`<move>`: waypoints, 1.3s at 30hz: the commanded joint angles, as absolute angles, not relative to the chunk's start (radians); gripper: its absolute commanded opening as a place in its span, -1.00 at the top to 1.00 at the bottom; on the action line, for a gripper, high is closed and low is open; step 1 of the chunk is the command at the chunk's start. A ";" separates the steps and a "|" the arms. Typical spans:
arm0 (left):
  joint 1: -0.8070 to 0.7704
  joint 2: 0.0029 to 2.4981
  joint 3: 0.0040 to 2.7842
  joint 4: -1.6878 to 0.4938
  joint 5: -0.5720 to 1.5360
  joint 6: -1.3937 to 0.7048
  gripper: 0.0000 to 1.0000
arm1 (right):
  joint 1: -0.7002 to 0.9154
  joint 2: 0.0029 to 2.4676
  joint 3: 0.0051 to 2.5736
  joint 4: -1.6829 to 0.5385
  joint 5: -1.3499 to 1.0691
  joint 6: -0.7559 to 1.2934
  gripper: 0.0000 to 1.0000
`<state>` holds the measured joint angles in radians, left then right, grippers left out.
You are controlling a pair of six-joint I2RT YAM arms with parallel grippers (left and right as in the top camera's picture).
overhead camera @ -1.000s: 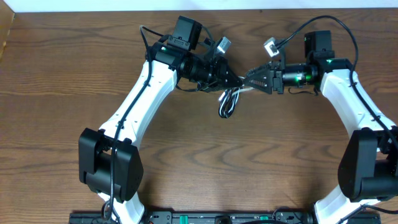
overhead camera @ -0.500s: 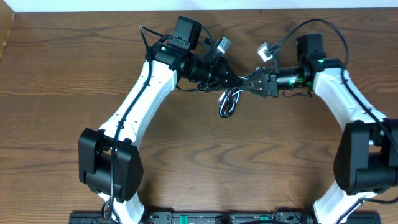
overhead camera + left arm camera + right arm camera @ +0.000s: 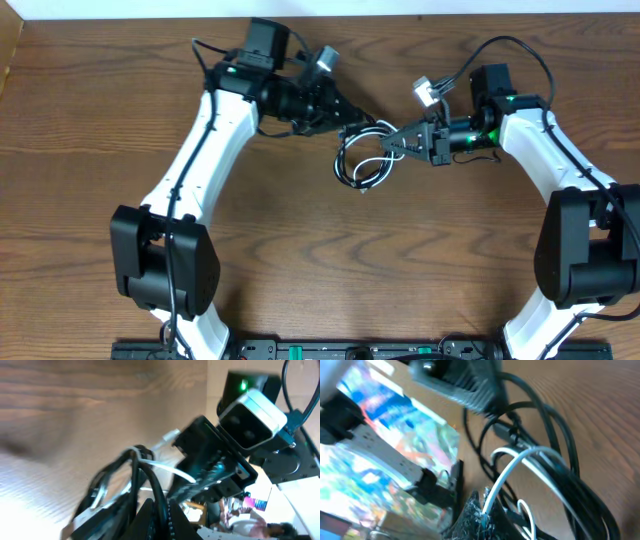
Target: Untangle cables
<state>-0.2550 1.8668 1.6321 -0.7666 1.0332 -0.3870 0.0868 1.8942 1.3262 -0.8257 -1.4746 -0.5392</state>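
Overhead: brown wood-grain table (image 3: 320,270); pale wall strip (image 3: 330,7) along its far edge. Cables (image 3: 362,162), black and white, looped over the far centre, strung between my grippers. Left gripper (image 3: 348,122): clenched on the cables. Right gripper (image 3: 388,146): likewise clenched on them.

Overhead shot is bright, even and sharp, just soft short shadows and a mild sheen on the wood counter (image 3: 90,200). Both wrist views are a motion-blur mess: cables (image 3: 532,450) up close look streaky and soft, left wrist is washed out at lower left, right wrist's left side is blown-out colour mush.
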 commanded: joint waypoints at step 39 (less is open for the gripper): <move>-0.407 1.875 1.557 -1.021 0.078 -0.367 0.73 | -0.142 1.498 1.327 -0.882 -0.425 0.261 0.98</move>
<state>-0.3946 1.8668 1.5780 -1.0214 0.0971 -0.3836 -0.1677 1.5135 1.3262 -0.8787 -0.5514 0.2314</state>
